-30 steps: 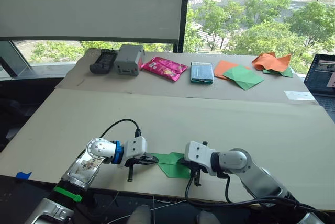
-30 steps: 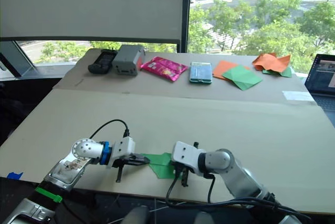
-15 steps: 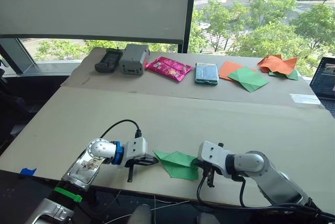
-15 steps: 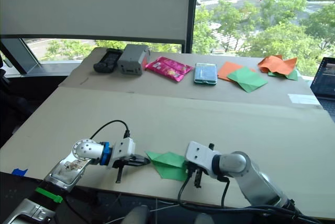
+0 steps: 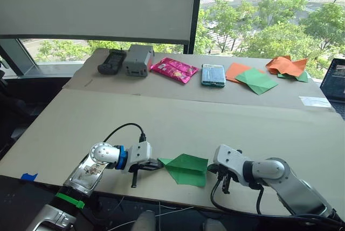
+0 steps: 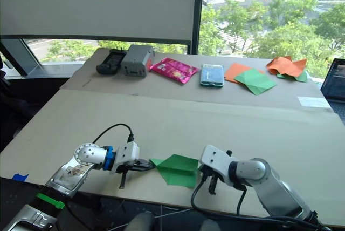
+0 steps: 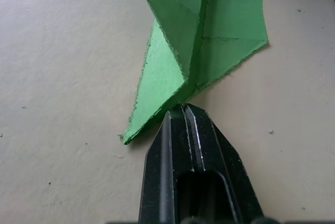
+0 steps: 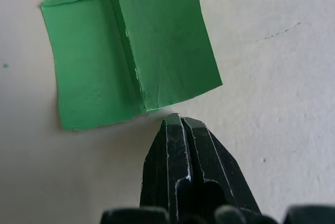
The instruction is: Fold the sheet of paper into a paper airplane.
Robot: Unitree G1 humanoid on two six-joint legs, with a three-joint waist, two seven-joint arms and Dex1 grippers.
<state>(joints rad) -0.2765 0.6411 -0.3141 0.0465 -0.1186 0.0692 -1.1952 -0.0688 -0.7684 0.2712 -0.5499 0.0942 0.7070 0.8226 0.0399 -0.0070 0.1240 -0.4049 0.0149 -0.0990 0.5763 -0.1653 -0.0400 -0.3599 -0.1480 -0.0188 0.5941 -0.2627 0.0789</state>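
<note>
The paper airplane, a pointed wedge of bright green creased paper, lies flat near the front edge of the table, between the two grippers, its narrow tip toward the robot's left and its wide end toward the right. The left gripper sits at the pointed end with its jaws pressed together; its tip touches the paper's edge where the folds meet, but whether any paper is caught between the fingers cannot be told. The right gripper rests just beside the wide end, jaws likewise pressed together, with a thin strip of bare table between its tip and the paper. In the right wrist view a straight crease runs down the middle of the wide end, with one flap on each side.

Along the far strip of the table, well apart from the airplane, lie a black device, a grey box, a pink foil packet, a teal-edged packet, a flat orange sheet partly under a smooth green sheet, and a crumpled orange sheet. A laptop stands at the right edge, with a white label in front of it.
</note>
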